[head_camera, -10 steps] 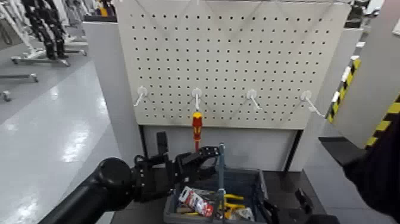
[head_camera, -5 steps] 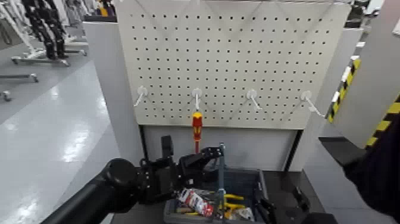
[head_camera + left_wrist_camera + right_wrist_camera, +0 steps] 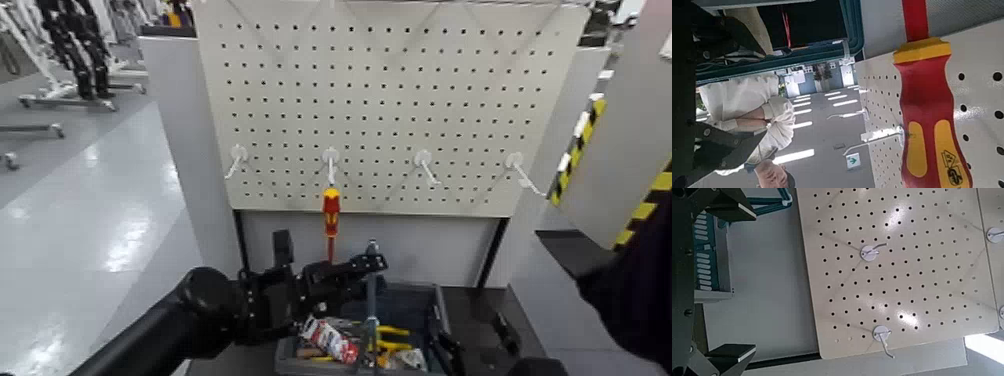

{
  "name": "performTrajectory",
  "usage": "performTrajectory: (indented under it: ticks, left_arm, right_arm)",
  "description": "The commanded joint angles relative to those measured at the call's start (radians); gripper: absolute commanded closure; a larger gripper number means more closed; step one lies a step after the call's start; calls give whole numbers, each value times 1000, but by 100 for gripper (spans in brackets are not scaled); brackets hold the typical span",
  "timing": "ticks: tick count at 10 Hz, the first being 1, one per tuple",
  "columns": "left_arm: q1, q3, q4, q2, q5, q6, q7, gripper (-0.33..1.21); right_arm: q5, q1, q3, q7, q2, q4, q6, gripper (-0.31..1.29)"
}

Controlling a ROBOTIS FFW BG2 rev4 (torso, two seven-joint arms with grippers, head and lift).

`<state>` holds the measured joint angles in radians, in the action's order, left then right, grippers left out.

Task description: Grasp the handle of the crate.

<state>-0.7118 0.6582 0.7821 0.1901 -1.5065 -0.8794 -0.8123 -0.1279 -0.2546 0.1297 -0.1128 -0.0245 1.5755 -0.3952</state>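
Left gripper reaching at upright handle of crate below pegboard; finger spread unclear. Risk: snagging hanging screwdriver just beside, or knocking handle sideways. Right gripper low at crate's right edge, looks open.

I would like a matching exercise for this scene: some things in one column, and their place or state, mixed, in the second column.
Things:
1. screwdriver
2. handle
3. left gripper
4. crate

Places or states:
A. standing upright above the crate
B. hanging on a pegboard hook
C. on the dark surface below the pegboard, holding tools
D. reaching toward the top of the handle

Pairs: 1-B, 2-A, 3-D, 4-C
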Motion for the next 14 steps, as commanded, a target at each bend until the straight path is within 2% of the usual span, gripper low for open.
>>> performTrajectory:
  ticks: [1, 2, 3, 4, 8, 14]
  left_arm:
    - [-8, 14, -17, -4, 0, 5, -7, 105]
    - [-6, 15, -21, -3, 0, 8, -8, 105]
    - [-5, 17, -23, -6, 0, 11, -10, 115]
    - [-2, 15, -24, -8, 0, 19, -10, 119]
    - [26, -5, -12, -14, -1, 30, -16, 119]
    - [140, -63, 144, -3, -1, 19, -24, 119]
  right_arm:
    - [-2, 0, -1, 1, 0, -2, -7, 13]
    - [-2, -2, -2, 1, 0, -2, -7, 13]
    - [-2, -2, -2, 1, 0, -2, -7, 13]
    - [-2, -2, -4, 1, -2, -2, -7, 13]
    - [-2, -5, -7, 1, -2, 0, -7, 13]
    - [-1, -14, -19, -1, 0, 3, -8, 13]
